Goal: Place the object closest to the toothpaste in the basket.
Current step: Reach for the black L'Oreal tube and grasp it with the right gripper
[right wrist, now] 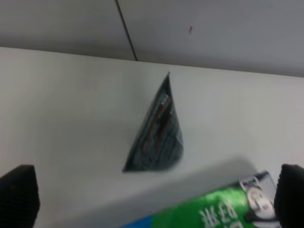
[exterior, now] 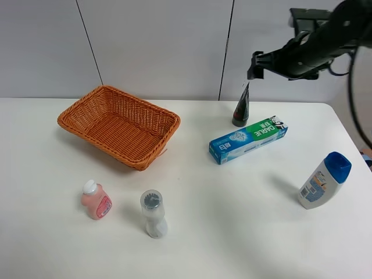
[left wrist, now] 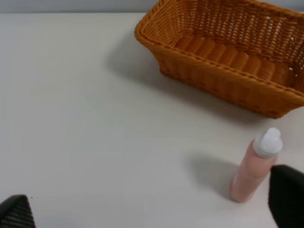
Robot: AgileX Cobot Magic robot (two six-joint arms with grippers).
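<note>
White table bears dark tube beside toothpaste box, basket well apart; right gripper fingers spread.

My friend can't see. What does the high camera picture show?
The right gripper hangs above a dark cone-shaped tube standing behind a toothpaste box on a table. An empty wicker basket, a pink bottle, a clear bottle and a white bottle sit nearby.

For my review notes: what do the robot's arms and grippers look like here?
Only the right arm shows in the high view: black, chunky segments, with a black cable looping beside it. The right gripper and left gripper have matt black fingers with rounded corners. No markings are visible.
</note>
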